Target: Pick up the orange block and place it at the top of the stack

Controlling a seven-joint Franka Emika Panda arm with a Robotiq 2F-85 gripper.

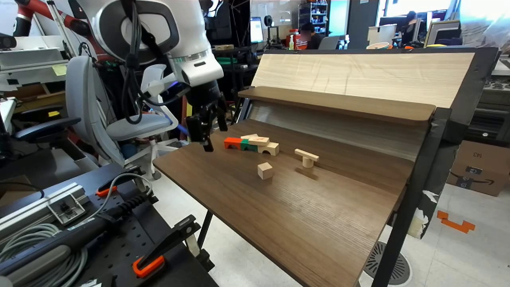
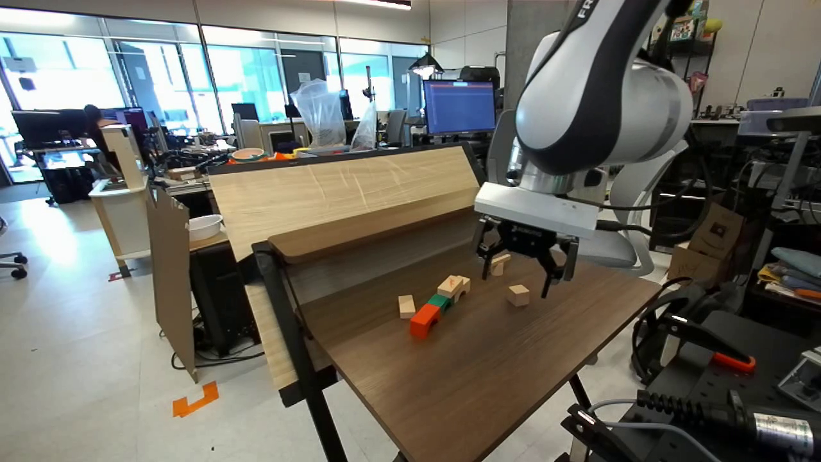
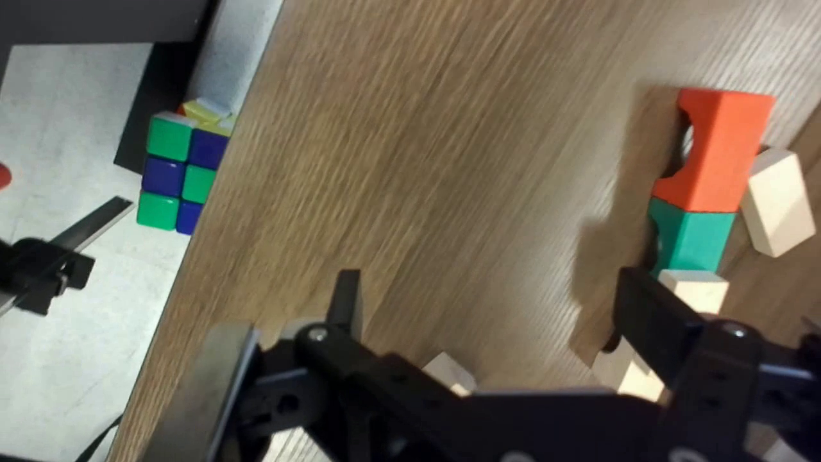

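In the wrist view, the claw is hanging closest, jaws standing wide apart. Below, a pale block is resting on one end of the green block; touching its other end, the orange block is sitting on the table. A coloured cube is showing past the table's edge.

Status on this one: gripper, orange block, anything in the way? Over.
Gripper open, empty, above table. Orange block on table, end against green block. Pale block close beside orange; may crowd grasp.
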